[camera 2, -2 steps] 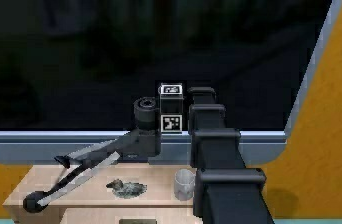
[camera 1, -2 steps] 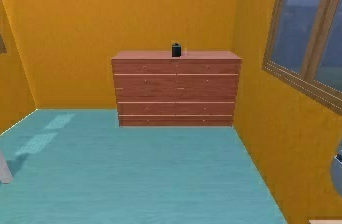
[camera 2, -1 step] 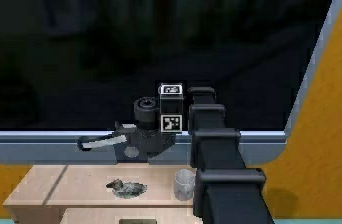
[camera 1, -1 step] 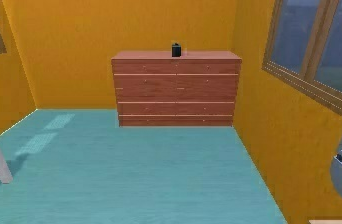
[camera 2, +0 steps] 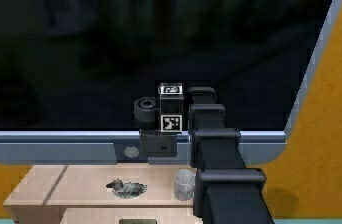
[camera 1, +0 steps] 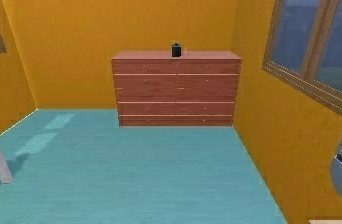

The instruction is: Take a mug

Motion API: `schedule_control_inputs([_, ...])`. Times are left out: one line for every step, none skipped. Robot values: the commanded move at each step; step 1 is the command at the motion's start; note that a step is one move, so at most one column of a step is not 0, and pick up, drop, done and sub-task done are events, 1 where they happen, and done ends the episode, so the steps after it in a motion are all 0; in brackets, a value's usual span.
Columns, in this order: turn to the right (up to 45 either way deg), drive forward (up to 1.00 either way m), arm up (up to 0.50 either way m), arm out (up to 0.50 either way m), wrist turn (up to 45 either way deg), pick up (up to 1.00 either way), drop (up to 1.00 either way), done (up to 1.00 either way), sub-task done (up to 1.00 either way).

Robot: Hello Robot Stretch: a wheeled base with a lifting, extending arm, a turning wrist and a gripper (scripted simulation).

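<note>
Light-wood tabletop point(camera 2: 59, 190) close in: small pale cup-shaped thing point(camera 2: 184, 184) standing just left of dark square arm bar point(camera 2: 219, 160), mottled grey blob point(camera 2: 127, 187) further left. Black gripper point(camera 2: 149, 125) above, against big dark grey-framed screen point(camera 2: 79, 60); can't tell if holding anything. Ahead, red-brown wooden dresser point(camera 1: 176, 90), small dark object point(camera 1: 176, 49) on top.

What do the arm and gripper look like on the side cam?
Arm: a dark, square-section bar built of stepped, telescoping blocks. At its far end are two small white squares with black marks, one above the other. Left of them is the gripper: a dark, boxy body with a round cap.
</note>
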Motion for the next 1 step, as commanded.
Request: schedule_control_inputs([0.0,0.0,0.0,0.0,18.0,0.0,0.0,0.0,0.0])
